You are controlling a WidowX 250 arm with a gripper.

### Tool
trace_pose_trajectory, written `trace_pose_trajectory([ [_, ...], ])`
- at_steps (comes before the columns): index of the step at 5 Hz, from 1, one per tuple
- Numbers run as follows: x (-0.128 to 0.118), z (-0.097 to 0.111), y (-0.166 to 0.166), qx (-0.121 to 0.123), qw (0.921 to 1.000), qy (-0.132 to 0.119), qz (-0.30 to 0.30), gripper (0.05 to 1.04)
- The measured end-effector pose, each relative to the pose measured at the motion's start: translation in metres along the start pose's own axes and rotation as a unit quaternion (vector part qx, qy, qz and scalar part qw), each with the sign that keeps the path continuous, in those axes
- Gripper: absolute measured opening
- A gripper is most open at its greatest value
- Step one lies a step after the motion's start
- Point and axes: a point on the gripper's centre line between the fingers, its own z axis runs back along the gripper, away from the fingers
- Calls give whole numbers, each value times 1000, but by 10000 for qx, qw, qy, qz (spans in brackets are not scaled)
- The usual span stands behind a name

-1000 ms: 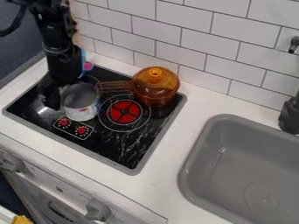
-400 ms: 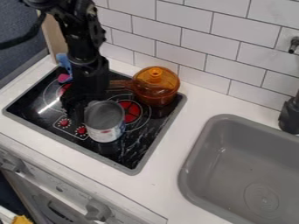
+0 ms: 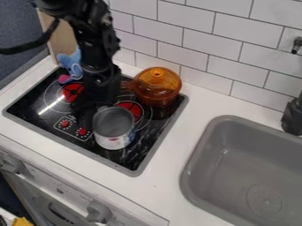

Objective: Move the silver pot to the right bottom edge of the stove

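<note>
My gripper [image 3: 88, 115] hangs low over the middle of the black stove [image 3: 133, 164], at the left side of the silver pot [image 3: 114, 128]. Dark against the black cooktop, its fingers cannot be told apart, and any handle of the pot is hidden by it. The pot is upright, in the lower right half of the stove, with its opening facing up. It stands between the red knobs and the stove's right edge; whether its base touches the surface I cannot tell.
An amber lidded pot [image 3: 156, 87] sits at the stove's back right corner. A blue and pink toy [image 3: 71, 66] lies at the back left. The grey sink [image 3: 236, 170] is to the right, and a tiled wall runs behind.
From the stove's left part, the silver pot has moved right and toward the front edge. My gripper has moved along beside it, uncovering the left burner and the blue toy.
</note>
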Motion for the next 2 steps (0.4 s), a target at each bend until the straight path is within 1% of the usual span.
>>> trace_pose_trajectory([
  [1, 14, -3, -5, -63, 9999, -98, -97, 999],
  [2, 34, 2, -10, -77, 9992, -132, -383, 999],
])
